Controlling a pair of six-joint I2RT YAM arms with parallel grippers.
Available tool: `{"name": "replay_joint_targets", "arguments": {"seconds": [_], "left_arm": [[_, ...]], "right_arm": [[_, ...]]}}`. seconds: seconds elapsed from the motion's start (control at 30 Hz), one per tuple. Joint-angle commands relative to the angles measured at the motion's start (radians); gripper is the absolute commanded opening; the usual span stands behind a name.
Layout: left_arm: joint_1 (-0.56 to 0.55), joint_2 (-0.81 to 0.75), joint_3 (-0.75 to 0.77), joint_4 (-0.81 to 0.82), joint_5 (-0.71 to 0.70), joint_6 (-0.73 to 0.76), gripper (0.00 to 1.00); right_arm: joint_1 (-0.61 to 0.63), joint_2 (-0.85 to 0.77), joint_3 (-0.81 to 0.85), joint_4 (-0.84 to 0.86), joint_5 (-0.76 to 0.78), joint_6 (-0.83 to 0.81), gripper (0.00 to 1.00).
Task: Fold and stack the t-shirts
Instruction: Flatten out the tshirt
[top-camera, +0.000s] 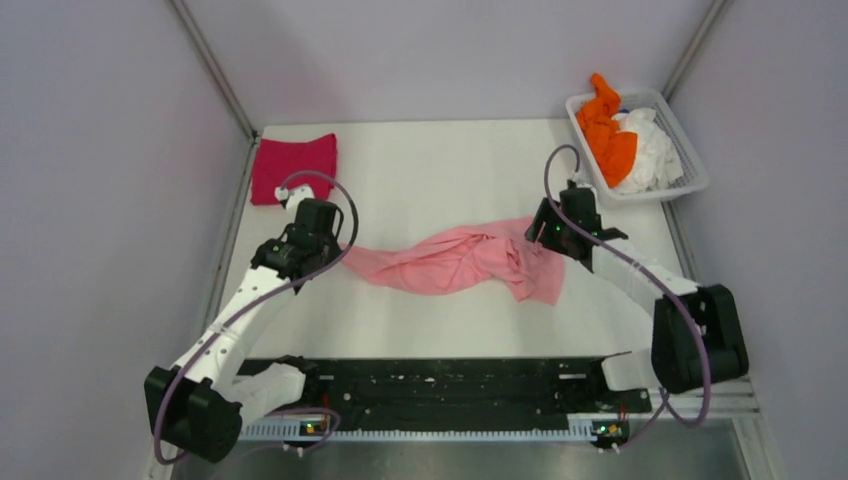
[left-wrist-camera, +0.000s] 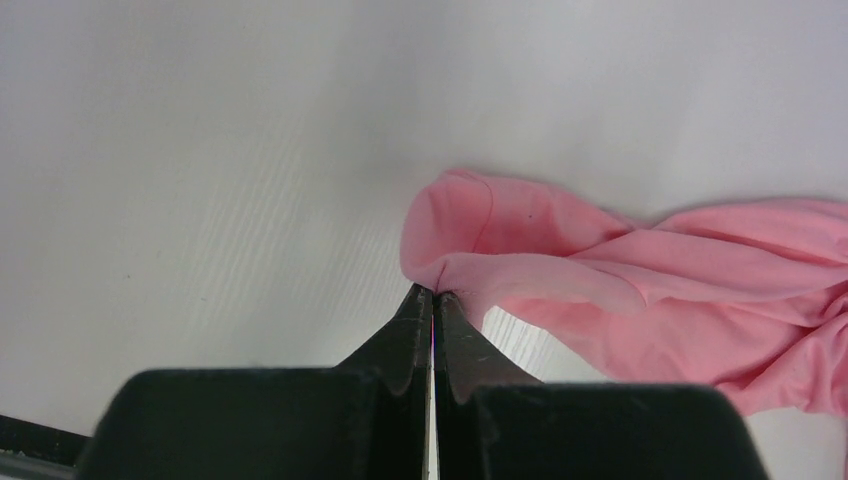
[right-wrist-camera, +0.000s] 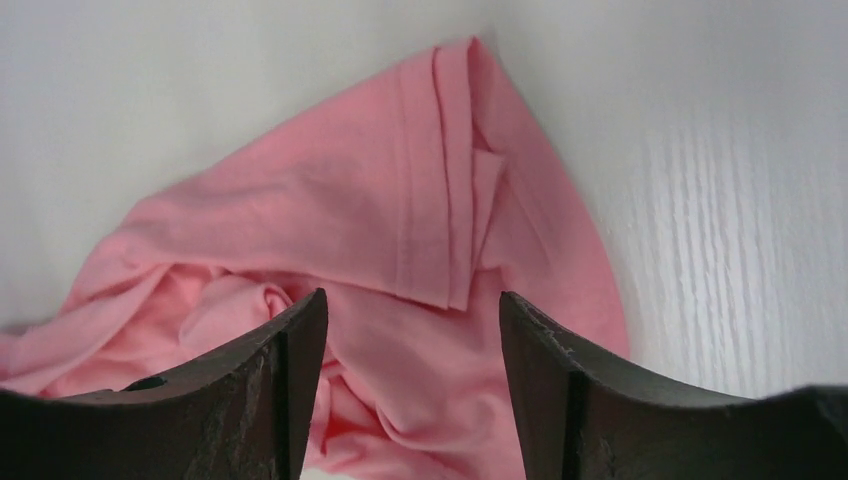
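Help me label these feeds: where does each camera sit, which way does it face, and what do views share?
Top external: above and behind the bases, looking down at the table; left arm and right arm show.
Left wrist: on the left arm, looking along its shut jaws pinching the pink t-shirt.
Right wrist: on the right arm, looking between its open jaws at that shirt.
Shared: all three show the pink t-shirt.
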Motion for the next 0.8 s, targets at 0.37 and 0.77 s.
{"name": "replay_joint_targets", "arguments": {"seconds": [0.37, 0.77], "left_arm": [[0.011, 0.03, 0.001, 0.061, 0.02, 0.016, 0.0], [0.011, 0.009, 0.075, 0.077, 0.02, 0.028, 0.0]], "right_arm": [[0.011, 0.336, 0.119, 0.153, -0.092, 0.067, 0.5], [0.033, 0.22, 0.198, 0.134, 0.016, 0.055, 0.0]]}}
